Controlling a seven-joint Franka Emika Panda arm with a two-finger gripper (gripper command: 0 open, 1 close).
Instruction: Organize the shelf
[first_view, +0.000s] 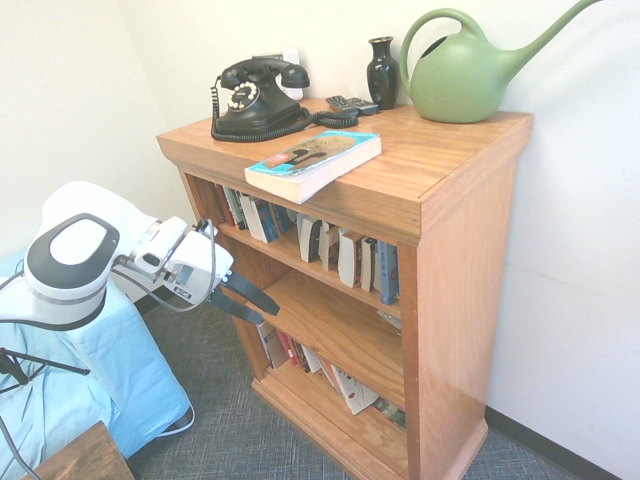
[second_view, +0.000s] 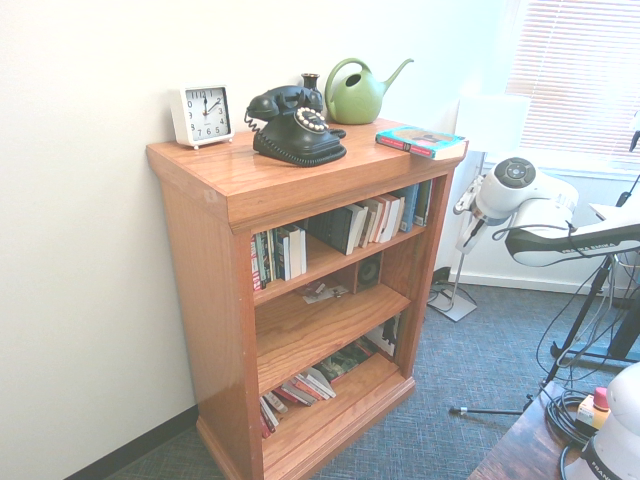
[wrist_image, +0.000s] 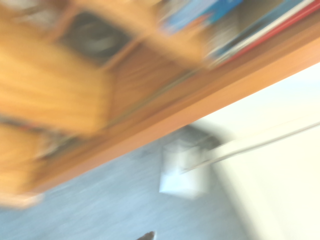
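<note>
The claw (first_view: 258, 303) hangs spread wide and empty just off the front corner of the shelf (first_view: 440, 260), level with the middle tier. Nearest the overhanging edge up top lies a flat paperback (first_view: 312, 161), probably light and stiff, best pinched across its exposed long side. Behind it the telephone (first_view: 258, 98), vase (first_view: 382, 70) and watering can (first_view: 465, 72) crowd the wall, while the middle tier looks roomiest.

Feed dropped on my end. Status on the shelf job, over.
Gripper open, empty, beside the shelf. Book lies flat on top, overhanging the front edge. Nothing blocking the arm.
</note>
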